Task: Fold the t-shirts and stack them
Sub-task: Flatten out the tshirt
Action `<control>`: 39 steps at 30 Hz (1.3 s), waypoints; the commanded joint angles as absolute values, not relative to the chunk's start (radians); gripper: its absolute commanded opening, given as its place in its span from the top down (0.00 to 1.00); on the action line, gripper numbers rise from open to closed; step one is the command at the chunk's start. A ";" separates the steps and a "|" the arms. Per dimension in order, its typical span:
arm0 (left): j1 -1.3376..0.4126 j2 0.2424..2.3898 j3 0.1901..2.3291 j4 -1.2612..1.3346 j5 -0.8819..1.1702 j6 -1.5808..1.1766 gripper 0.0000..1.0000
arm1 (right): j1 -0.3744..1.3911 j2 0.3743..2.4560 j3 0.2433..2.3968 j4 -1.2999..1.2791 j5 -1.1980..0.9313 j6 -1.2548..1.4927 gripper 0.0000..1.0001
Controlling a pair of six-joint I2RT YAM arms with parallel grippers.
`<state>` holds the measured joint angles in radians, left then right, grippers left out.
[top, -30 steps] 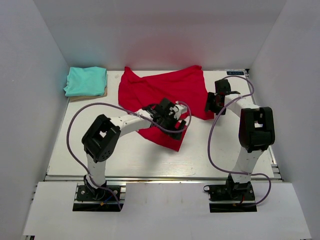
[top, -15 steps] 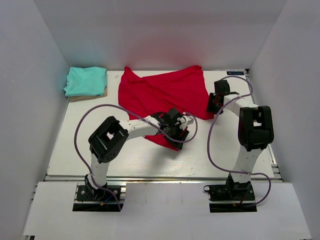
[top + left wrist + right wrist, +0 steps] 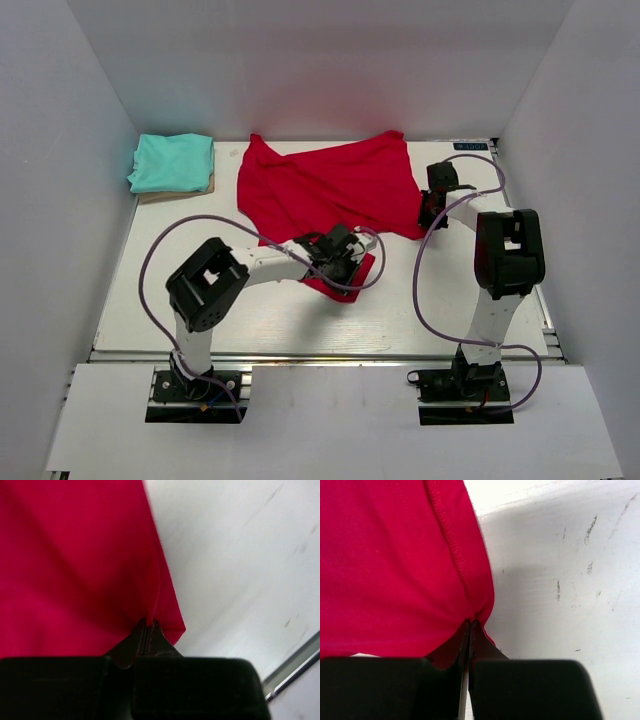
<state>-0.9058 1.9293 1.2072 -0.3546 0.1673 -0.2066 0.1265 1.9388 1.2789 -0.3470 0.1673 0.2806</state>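
Note:
The red t-shirt [image 3: 320,185] lies spread and rumpled across the back middle of the table. My left gripper [image 3: 347,262] is shut on its near corner, and the left wrist view shows red cloth [image 3: 75,565] pinched at the left gripper's [image 3: 149,625] tips. My right gripper [image 3: 430,207] is shut on the shirt's right edge; the hemmed red cloth [image 3: 395,565] bunches at the right gripper's [image 3: 471,623] tips. The teal t-shirt [image 3: 172,162] sits folded in a neat rectangle at the back left corner.
White walls [image 3: 60,200] close in the table on the left, back and right. A tan layer [image 3: 180,193] peeks out under the teal shirt. Purple cables [image 3: 155,250] loop beside both arms. A metal rail [image 3: 295,667] runs along the table's edge.
Both grippers closed from open onto the red shirt. The left gripper slid toward the near corner of the shirt and the loose near flap has drawn in under it.

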 commanded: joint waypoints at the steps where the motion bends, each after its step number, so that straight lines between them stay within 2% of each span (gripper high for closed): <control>1: -0.911 1.932 1.001 -0.609 0.057 -0.253 1.00 | 0.121 1.933 1.287 -0.354 0.208 0.278 1.00; 11: -0.911 1.749 0.790 -0.747 0.133 -0.376 1.00 | 0.088 1.899 1.414 -0.489 0.426 0.301 1.00; 21: -0.911 1.704 0.747 -0.790 0.268 -0.376 1.00 | 0.014 1.940 1.618 -0.600 0.514 0.273 1.00; 26: -0.920 1.704 0.738 -0.808 0.288 -0.376 1.00 | -0.046 1.999 1.735 -0.751 0.578 0.299 1.00; 36: -0.920 1.629 0.739 -0.856 0.353 -0.356 1.00 | -0.084 1.941 1.625 -0.807 0.581 0.350 1.00; 37: -0.920 1.629 0.771 -0.865 0.329 -0.356 1.00 | -0.083 1.934 1.612 -0.821 0.572 0.356 0.90; 38: -0.920 1.620 0.793 -0.876 0.312 -0.347 1.00 | -0.083 1.930 1.605 -0.824 0.574 0.360 0.76; 39: -0.920 1.611 0.817 -0.899 0.299 -0.347 1.00 | -0.084 1.922 1.591 -0.825 0.575 0.364 0.58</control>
